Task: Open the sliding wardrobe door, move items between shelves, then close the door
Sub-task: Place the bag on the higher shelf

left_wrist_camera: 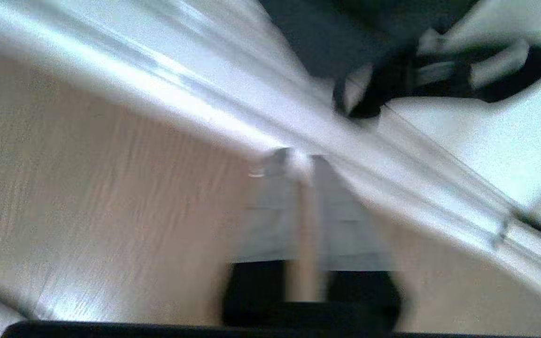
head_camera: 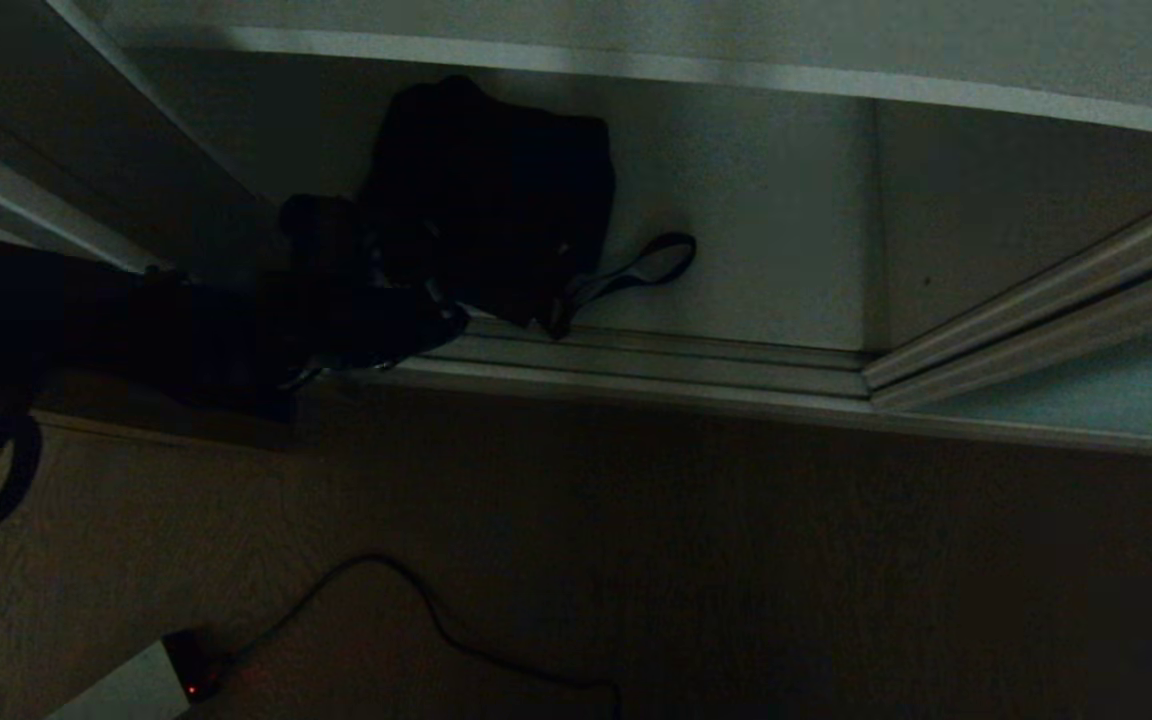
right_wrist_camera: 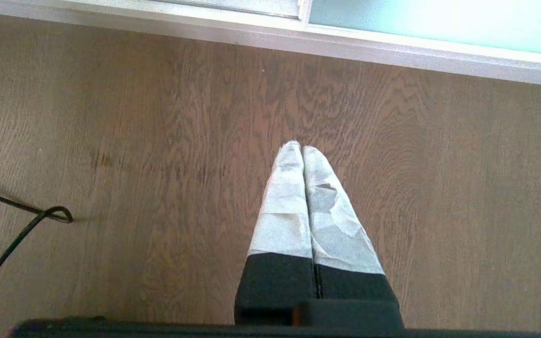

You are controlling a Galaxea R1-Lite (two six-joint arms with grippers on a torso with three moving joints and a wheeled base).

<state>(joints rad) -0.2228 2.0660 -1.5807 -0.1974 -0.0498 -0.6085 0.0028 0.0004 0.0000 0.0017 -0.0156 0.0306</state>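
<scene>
Left: the left gripper (left_wrist_camera: 304, 162), fingers parted by a narrow gap and holding nothing, hangs over the wood floor (head_camera: 636, 560) at the door track (head_camera: 636, 350), near the black bag (head_camera: 496, 200). The bag lies on the bottom shelf (head_camera: 766, 220), its strap loop (head_camera: 651, 262) trailing toward the track. Judged best: widen the fingers, then take the strap. Right: the sliding wardrobe door (head_camera: 1086, 390), pushed aside; the right gripper (right_wrist_camera: 302, 149), fingers pressed together, parked over the floor. Count: one bag, two shelves (head_camera: 636, 30), one door, two grippers.
</scene>
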